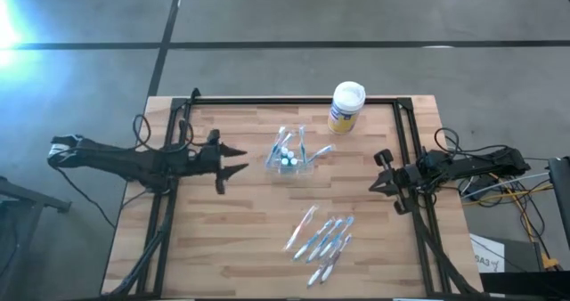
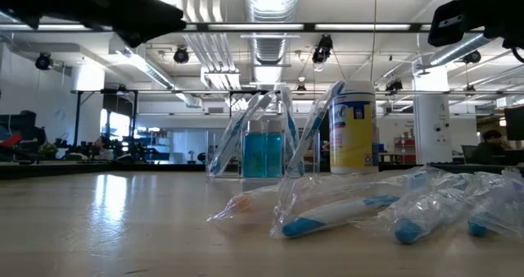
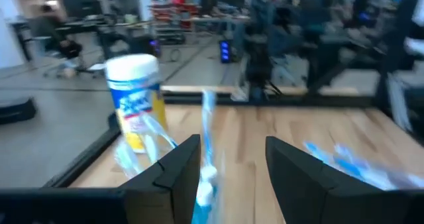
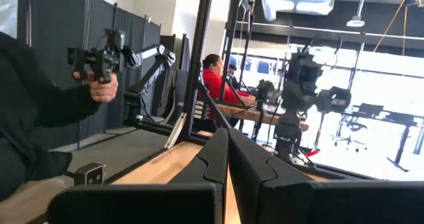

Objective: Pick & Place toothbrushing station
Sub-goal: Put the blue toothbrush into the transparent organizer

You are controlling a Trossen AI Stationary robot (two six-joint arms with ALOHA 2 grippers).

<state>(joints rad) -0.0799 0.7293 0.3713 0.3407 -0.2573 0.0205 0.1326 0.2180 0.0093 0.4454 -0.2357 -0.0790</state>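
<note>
The toothbrushing station (image 1: 289,157) is a small clear holder standing on its base at mid-table, with blue-and-white toothbrushes leaning in it; the low view shows it (image 2: 264,146) upright. My left gripper (image 1: 239,158) hovers open a short way toward the table's left edge from it, pointing level at it, with nothing between its fingers. In the left wrist view the station's brushes (image 3: 207,141) stand beyond the open gripper (image 3: 232,177). My right gripper (image 1: 374,174) waits shut near the table's right edge, also seen shut in its own wrist view (image 4: 228,164).
A yellow white-lidded canister (image 1: 346,107) stands at the far edge behind the station. Several plastic-wrapped toothbrushes (image 1: 325,239) lie toward the near edge, right of centre. Black frame rails (image 1: 285,101) border the table. A person's hand (image 4: 99,75) holds a controller beyond the table.
</note>
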